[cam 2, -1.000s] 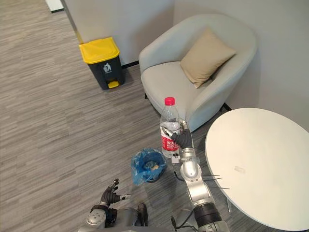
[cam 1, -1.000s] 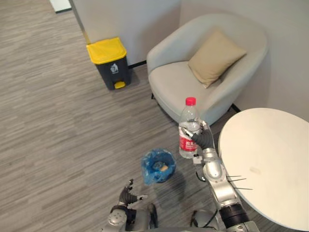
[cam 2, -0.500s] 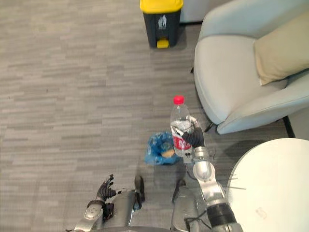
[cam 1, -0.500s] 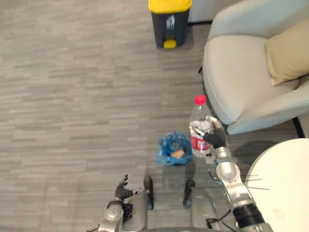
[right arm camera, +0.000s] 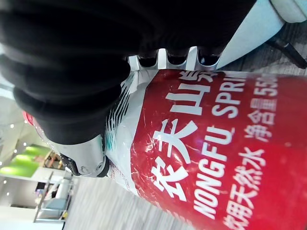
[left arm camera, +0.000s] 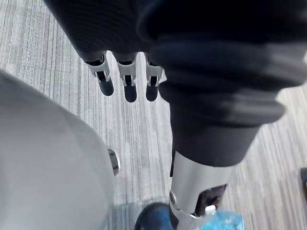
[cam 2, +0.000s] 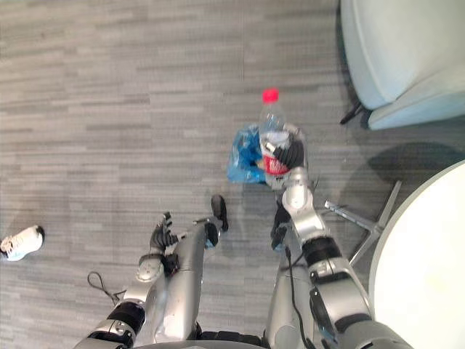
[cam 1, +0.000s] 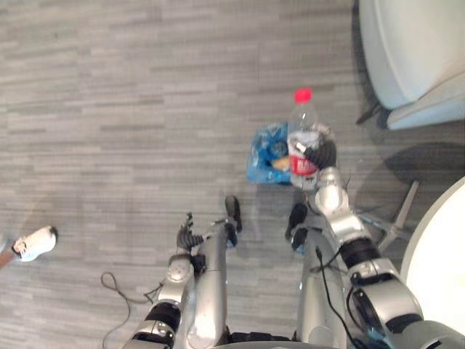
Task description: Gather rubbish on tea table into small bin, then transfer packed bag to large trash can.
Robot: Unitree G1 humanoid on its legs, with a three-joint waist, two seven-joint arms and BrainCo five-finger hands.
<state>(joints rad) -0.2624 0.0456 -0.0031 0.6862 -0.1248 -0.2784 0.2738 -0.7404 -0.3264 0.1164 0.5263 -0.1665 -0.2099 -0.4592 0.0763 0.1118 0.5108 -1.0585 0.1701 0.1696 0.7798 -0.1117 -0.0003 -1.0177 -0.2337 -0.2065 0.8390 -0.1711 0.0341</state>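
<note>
A clear plastic water bottle point(cam 1: 302, 138) with a red cap and red label is upright in my right hand point(cam 1: 320, 153), whose fingers are curled round its label. The bottle hangs at the right edge of the small bin lined with a blue bag point(cam 1: 266, 154) on the floor, which holds some rubbish. The right wrist view shows the red label point(right arm camera: 211, 143) pressed against my fingers point(right arm camera: 178, 59). My left hand point(cam 1: 187, 236) hangs low at my left side, fingers loosely straight point(left arm camera: 127, 82), holding nothing.
The white round tea table point(cam 1: 443, 276) edges in at lower right, its metal legs point(cam 1: 392, 222) beside the bin. A pale armchair point(cam 1: 410, 51) stands at upper right. A person's white shoe point(cam 1: 33, 243) is at the far left on the grey floor.
The camera has tilted down, so the yellow-lidded can left the picture. My right hand has lowered the bottle and brought it closer to the small bin, to its right edge.
</note>
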